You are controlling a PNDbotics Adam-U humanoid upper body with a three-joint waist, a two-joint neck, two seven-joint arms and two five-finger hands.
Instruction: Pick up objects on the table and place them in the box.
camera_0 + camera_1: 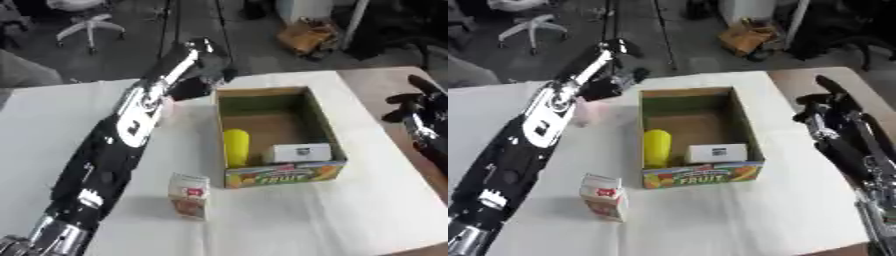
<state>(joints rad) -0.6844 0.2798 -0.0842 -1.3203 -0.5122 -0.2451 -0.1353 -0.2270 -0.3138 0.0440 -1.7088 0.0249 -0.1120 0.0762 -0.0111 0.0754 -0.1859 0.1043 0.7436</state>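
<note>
A: Logging positions. The left hand (614, 75) is reaching far across the surface (350, 215), sitting at the far left corner of the cardboard fruit box (325, 131). The small carton (190, 195) is standing upright well behind that hand, back toward the robot, beside the forearm and just off the box's near left corner.

B: Long axis of the carton?

A: Vertical, top pointing up. A pale pinkish thing (585, 112) is also showing just under the left wrist, partly hidden by the arm; I cannot make out what it is.

B: Which hand is nearer the carton?

A: The left arm is lying alongside it, but the hand itself is lying well past it. The right hand (420, 107) is hovering beyond the box's right wall, box between it and the carton.

B: Hand states?

A: Left: fingers dark and bunched against the background, cannot tell whether curled or straight, nor whether anything is being held. Right: fingers spread apart, holding nothing.

B: Box contents?

A: A yellow cylinder (235, 146) and a white packet (302, 152) are already lying inside.
</note>
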